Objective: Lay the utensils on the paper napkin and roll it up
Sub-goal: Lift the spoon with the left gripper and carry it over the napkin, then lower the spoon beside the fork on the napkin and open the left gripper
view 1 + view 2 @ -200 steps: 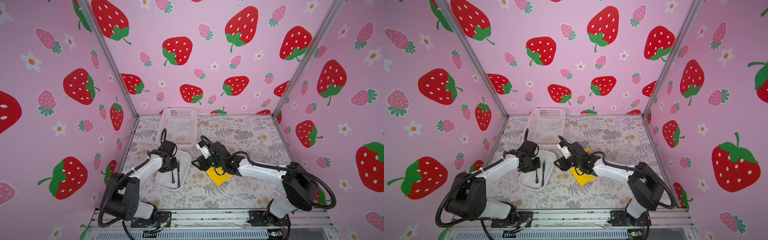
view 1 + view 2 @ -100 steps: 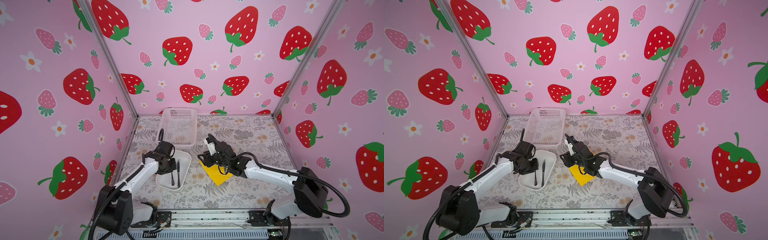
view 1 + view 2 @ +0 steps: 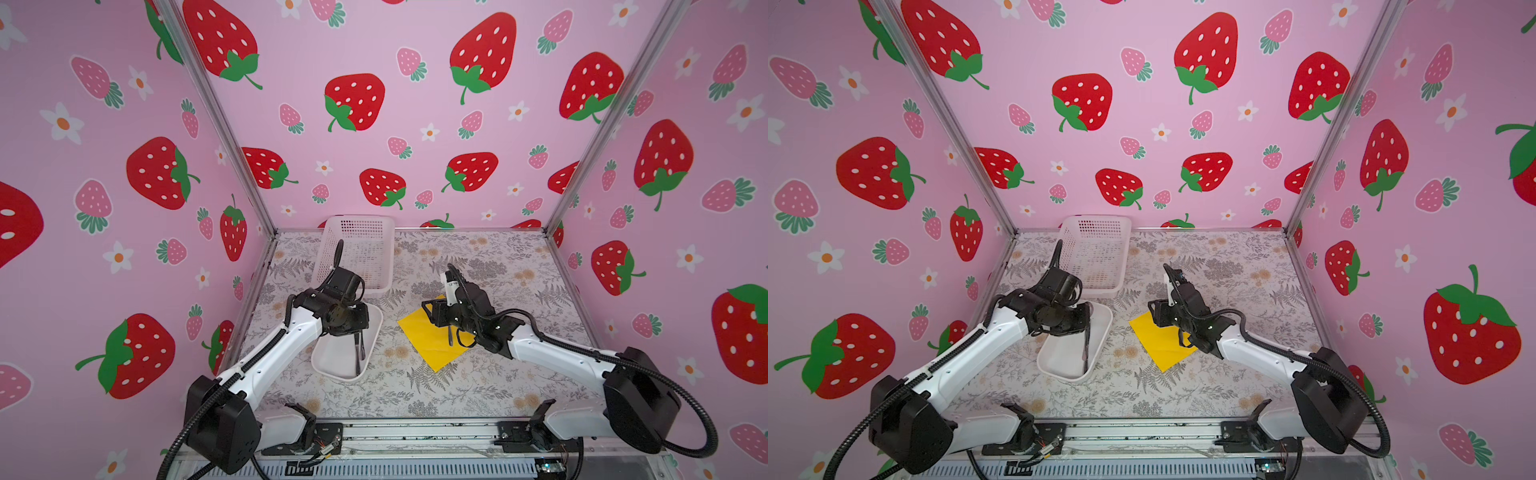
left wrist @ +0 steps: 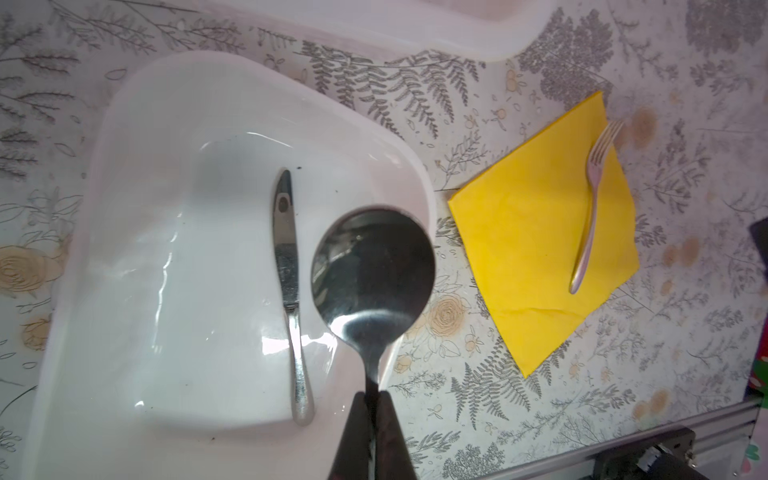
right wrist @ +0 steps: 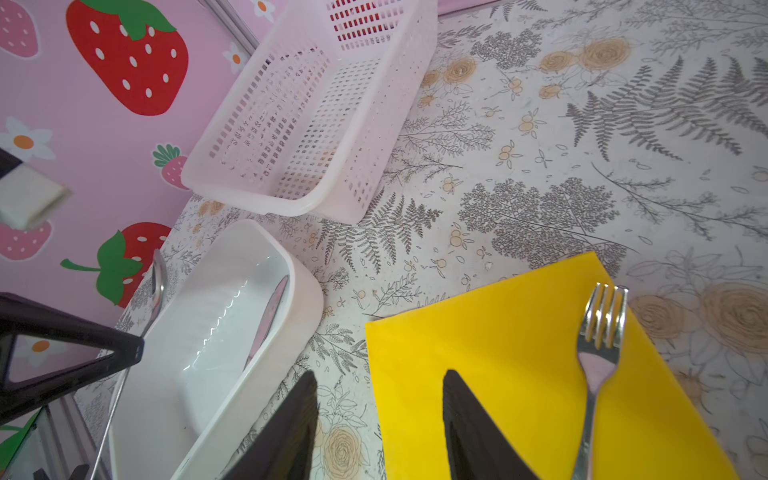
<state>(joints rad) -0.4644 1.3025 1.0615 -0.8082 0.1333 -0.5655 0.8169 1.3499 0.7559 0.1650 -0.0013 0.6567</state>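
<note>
Gripping the spoon (image 4: 372, 266) by the thin neck of its handle, your left hand (image 4: 372, 397) is clamped tight, fingers (image 4: 353, 436) pressed to the metal on both sides. You can see the spoon's bowl held above the right rim of the white tray (image 4: 137, 249), clear of it. In that tray lies the knife (image 4: 286, 266), lengthwise along the floor of the tray, just left of the held spoon, blade toward the far side.

Your right hand (image 5: 380, 374) has its fingers (image 5: 469, 424) spread apart with nothing between them. It hangs over the left edge of the yellow napkin (image 5: 498, 353), one finger above the paper and one above the bare surface (image 3: 478, 386).

You have the napkin lying flat and unrolled on the surface, right of the tray and apart from it, one corner turned toward the near side. On its right part rests the fork (image 5: 598, 353), tines toward the far side; in both top views the right arm covers most of it.

Beyond the tray, at the far left, stands the white mesh basket (image 3: 361, 249).
</note>
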